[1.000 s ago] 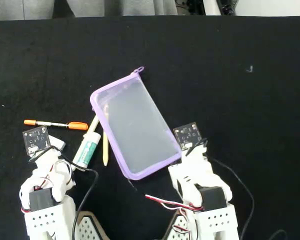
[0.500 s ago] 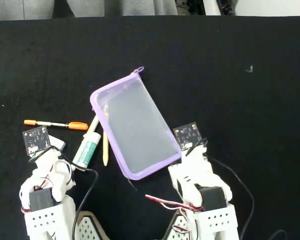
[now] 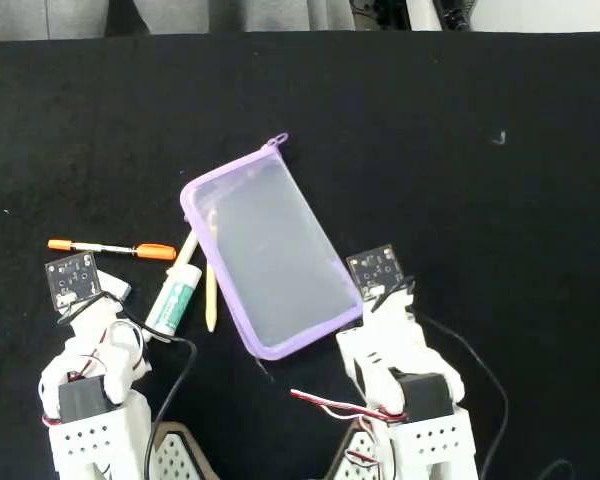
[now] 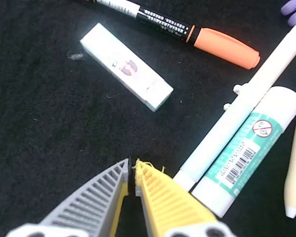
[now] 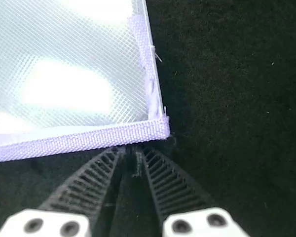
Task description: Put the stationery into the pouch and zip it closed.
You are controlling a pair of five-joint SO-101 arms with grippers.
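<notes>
A translucent pouch (image 3: 270,255) with purple edging lies slanted mid-table, its zipper pull (image 3: 277,142) at the far corner. Left of it lie an orange-capped marker (image 3: 115,248), a white pen (image 3: 187,250), a glue stick (image 3: 173,302) and a beige pencil (image 3: 211,300), whose far end overlaps the pouch edge. A white eraser (image 4: 126,66) lies beyond my left gripper (image 4: 132,174), which is shut and holds nothing, just short of the white pen (image 4: 237,123) and glue stick (image 4: 241,155). My right gripper (image 5: 133,157) is shut, its tips at the pouch's near corner (image 5: 155,129).
The table is covered in black cloth (image 3: 480,200), with open room on the right and along the far side. Both arm bases stand at the near edge, with red and black cables (image 3: 320,403) trailing between them.
</notes>
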